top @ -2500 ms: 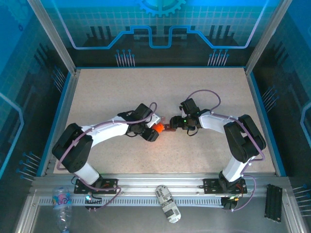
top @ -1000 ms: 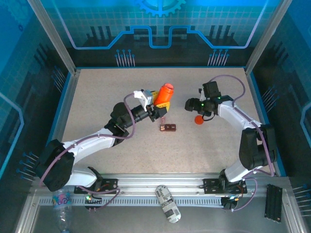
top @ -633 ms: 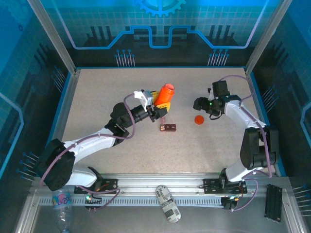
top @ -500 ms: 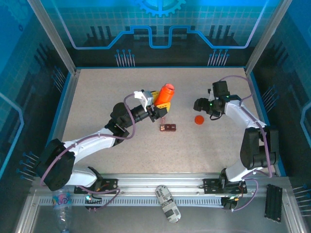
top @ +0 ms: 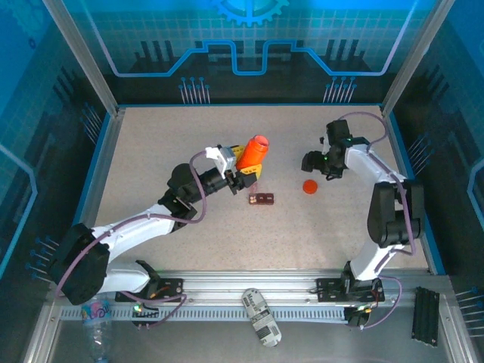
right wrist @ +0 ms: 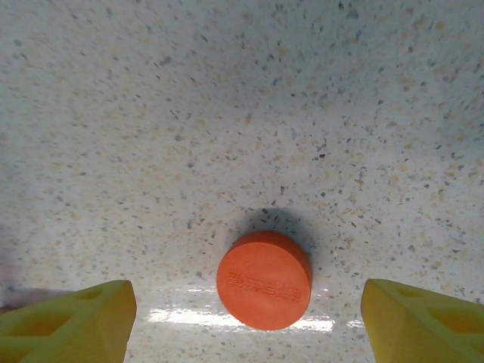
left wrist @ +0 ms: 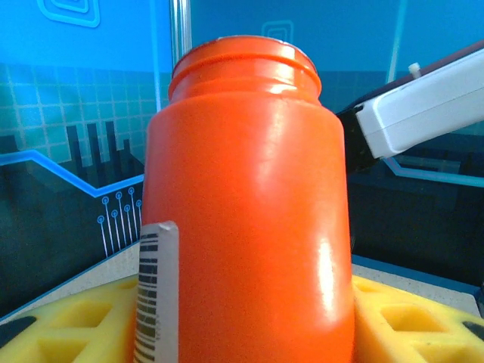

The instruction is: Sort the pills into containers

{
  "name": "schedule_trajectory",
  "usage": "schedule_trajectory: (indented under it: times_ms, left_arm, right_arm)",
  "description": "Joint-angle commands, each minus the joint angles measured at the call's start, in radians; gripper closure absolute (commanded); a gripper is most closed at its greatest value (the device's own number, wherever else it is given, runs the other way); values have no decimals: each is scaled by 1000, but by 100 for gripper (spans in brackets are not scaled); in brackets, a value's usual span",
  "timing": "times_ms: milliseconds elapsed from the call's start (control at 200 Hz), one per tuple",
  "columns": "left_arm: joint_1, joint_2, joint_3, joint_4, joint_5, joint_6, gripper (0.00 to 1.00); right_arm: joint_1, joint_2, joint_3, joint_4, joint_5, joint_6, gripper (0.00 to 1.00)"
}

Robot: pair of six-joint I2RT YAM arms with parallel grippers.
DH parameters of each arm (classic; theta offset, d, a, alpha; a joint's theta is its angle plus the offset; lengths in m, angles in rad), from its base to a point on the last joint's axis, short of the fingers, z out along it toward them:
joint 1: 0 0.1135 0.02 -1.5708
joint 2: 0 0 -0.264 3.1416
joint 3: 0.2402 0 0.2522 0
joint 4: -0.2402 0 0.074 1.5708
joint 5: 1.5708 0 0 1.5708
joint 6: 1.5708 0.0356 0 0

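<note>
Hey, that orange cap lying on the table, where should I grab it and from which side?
Grip the cap by its round side wall, coming straight down from above. It lies flat on the table as a low disc, and the bare surface all around it leaves room for the jaws.

Count so far:
- 2 arms: left arm, right arm
- 2 grippers: left gripper, right gripper
- 3 bottles: 1 orange bottle, 1 clear plastic bottle, 1 white labelled bottle
- 1 orange cap
- 1 small dark red box; its cells are too small to count in the top view
- 1 black bar
- 1 table
</note>
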Motion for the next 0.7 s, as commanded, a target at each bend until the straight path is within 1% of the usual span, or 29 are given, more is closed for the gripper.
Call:
schedule_trajectory:
  times_ms: [0, 425, 695]
  left_arm:
    - [-1, -16, -3, 38, -14, 29, 100]
    - [-2, -17, -23, 45, -8, 39, 100]
    - [2, -6, -27, 66, -3, 27, 100]
  right_arm:
    - [21, 52, 34, -62, 43, -32, 21]
    - [108, 176, 63, -83, 142, -43, 22]
    - [113, 201, 57, -86, 174, -49, 28]
